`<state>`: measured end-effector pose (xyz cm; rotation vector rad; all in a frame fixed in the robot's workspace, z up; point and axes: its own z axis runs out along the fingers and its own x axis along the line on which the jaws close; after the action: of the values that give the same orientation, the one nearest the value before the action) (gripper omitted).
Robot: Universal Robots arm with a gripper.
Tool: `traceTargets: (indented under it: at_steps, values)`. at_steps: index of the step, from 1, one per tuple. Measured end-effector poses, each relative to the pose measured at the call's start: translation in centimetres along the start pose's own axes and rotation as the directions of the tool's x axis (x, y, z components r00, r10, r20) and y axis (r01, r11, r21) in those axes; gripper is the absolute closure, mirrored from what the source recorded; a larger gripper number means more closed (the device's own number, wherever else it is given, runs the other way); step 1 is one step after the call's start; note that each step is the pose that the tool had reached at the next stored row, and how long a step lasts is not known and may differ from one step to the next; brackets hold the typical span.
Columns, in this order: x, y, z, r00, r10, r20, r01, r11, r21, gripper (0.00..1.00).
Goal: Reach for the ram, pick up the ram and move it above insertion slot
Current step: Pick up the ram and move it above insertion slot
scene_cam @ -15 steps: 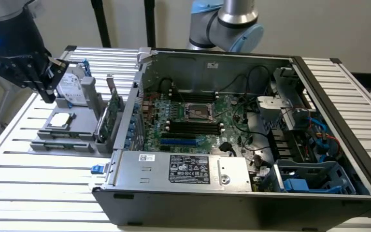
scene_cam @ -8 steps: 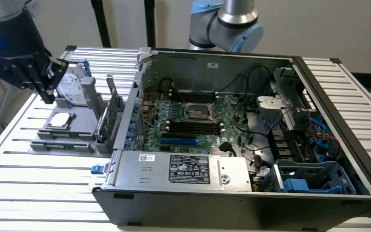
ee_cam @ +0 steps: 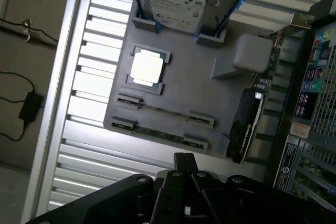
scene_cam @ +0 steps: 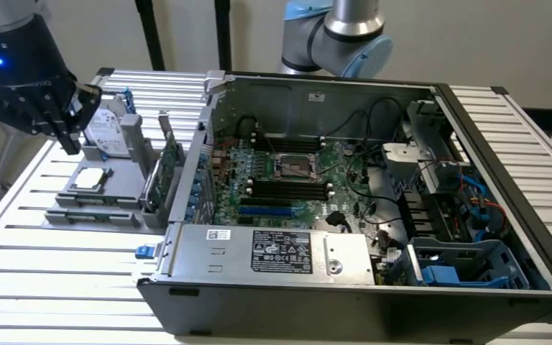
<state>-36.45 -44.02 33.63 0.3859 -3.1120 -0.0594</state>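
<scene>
At the exterior view's upper left, the claw (scene_cam: 65, 129) hangs above the grey holder (ee_cam: 178, 85) on the tabletop (scene_cam: 46, 259); it is shut, with nothing in it. The ram (ee_cam: 157, 132) lies untouched in that holder, nothing lifted yet.

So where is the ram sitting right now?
The ram stands on edge in the gray holder on the exterior view's left, outside the computer case, right beside the square processor chip.
</scene>
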Motion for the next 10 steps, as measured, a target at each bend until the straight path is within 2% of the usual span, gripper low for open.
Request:
traceTargets:
  at_steps: [5, 10]
  values:
    - [0.0, 0.0, 0.01, 0.9958, -0.091, -0.0035, 0.091, 0.9958, -0.0001, 0.89]
    - [0.0, 0.0, 0.02, 0.9836, -0.18, -0.0069, 0.18, 0.9836, -0.0005, 0.89]
